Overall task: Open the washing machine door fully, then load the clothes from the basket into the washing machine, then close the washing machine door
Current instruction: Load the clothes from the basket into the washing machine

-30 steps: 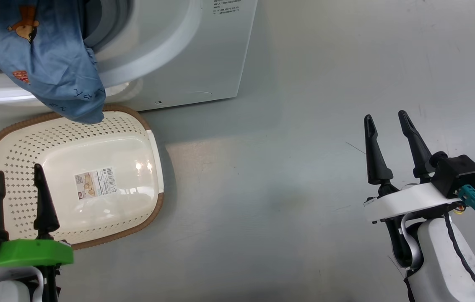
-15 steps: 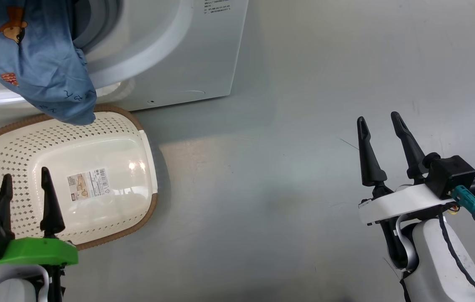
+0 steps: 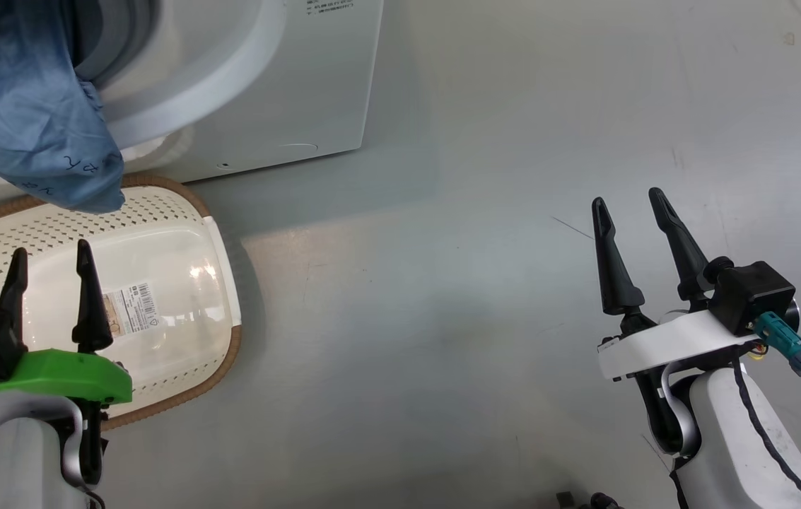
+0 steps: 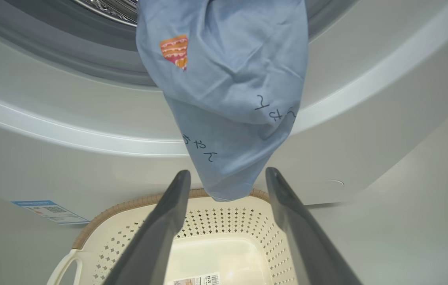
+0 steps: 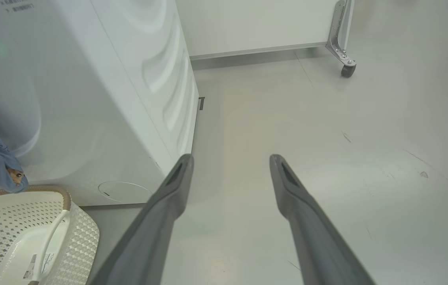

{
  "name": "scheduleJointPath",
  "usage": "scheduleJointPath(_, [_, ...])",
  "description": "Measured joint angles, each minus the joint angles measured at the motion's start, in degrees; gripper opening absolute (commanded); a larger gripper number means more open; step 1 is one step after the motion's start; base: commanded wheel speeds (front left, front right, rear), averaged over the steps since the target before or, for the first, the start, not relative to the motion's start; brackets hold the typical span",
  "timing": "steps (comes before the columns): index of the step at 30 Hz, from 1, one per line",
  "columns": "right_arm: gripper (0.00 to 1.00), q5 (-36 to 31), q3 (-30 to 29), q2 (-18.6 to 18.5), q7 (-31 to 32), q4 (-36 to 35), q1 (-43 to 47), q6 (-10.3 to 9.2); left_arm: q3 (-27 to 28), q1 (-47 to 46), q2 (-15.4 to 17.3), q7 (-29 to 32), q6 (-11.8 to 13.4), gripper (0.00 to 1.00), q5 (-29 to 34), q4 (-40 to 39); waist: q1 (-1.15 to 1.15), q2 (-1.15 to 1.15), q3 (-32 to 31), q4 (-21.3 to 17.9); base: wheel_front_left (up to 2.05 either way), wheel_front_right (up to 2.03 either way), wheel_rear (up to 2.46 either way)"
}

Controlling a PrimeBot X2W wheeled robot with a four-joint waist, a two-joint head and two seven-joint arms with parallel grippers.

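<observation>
Head view, with both wrist views. We see the washing machine [image 3: 301, 85] at upper left with its mouth uncovered. The clothes [image 3: 25, 120], a blue printed garment, are draped out over the lower lip, so the loose end dangles just above the far rim of the basket [image 3: 160, 212]. The basket stands on the floor [image 3: 478, 318] directly below the mouth, presumably so that garments need only a short drop. Its label [image 3: 130, 309] shows on the bottom. The left pincer [image 3: 50, 247] hovers over the basket with fingers spread and nothing between them. In the left wrist view it aims at the hanging end, with the grey seal [image 4: 69, 51] and steel drum [image 4: 105, 6] above. The right pincer [image 3: 626, 197] is likewise spread and holds nothing, well apart over the floor on the side away from the load. We judge unloading incomplete: the garment lies half in and half out, and it must be pulled out past the seal before the washing machine door can shut without trapping cloth.
</observation>
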Motion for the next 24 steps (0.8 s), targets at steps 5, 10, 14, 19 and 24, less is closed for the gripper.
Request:
scheduleJointPath(5, [1.0, 0.01, -0.19, 0.04, 0.0, -0.42, -0.02, 0.0, -0.73, -1.87, 0.71, 0.02, -0.01, 1.0, 0.1, 3.27, 0.0, 0.0, 1.23, -0.7, 0.0, 0.0, 0.0])
scheduleJointPath(10, [1.0, 0.02, -0.2, 0.1, 0.0, -1.04, -0.05, -0.01, -0.45, -6.49, 1.44, 0.03, -0.01, 1.0, 0.0, 5.37, 0.0, 0.0, 3.19, -1.2, 0.0, 0.0, 0.0])
scheduleJointPath(14, [1.0, 0.08, -0.07, 0.14, 0.0, -1.46, -0.21, -0.01, 0.11, -9.6, 2.23, 0.03, -0.01, 1.0, -0.01, 6.87, 0.0, 0.0, 4.65, -1.51, 0.0, 0.0, 0.0])
scheduleJointPath(19, [1.0, 0.1, 0.34, 0.27, 0.0, -1.75, -0.71, -0.01, 1.33, -12.9, 3.56, 0.03, -0.01, 1.0, -0.56, 8.58, 0.0, 0.0, 6.43, -2.03, 0.0, 0.0, 0.0])
scheduleJointPath(24, [1.0, 0.32, 0.47, 0.42, 0.0, -1.89, -1.28, -0.03, 1.2, -16.18, 3.54, 0.03, -0.02, 1.0, -1.16, 9.48, 0.0, 0.0, 7.84, -2.75, 0.0, 0.0, 0.0])
